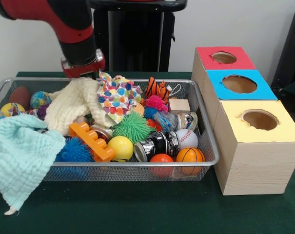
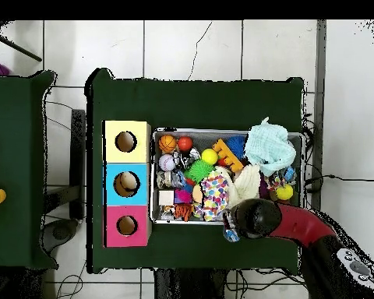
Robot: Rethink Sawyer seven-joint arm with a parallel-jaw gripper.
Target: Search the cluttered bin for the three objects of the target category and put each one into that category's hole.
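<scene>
The wire basket [image 1: 206, 127] sits on the green table [image 1: 137, 209], just beside a row of three wooden boxes, each with one round hole: a red-topped box [image 1: 224, 58], a blue-topped box [image 1: 240, 84] and a yellow-topped box [image 1: 258, 120]. In the basket lie three cloths: a pale green cloth [image 1: 20, 158] draped over the rim, a cream cloth [image 1: 71, 105] and a spotted cloth [image 1: 117, 95]. Among the clutter are a baseball [image 1: 187, 138], a small basketball [image 1: 190, 156], an orange ball [image 1: 161, 160], a yellow ball [image 1: 120, 147], a green spiky ball [image 1: 132, 126] and an orange toy block [image 1: 91, 141]. The arm's end [image 1: 83, 63] hangs at the basket's far rim behind the cream cloth. I cannot tell how the gripper stands.
</scene>
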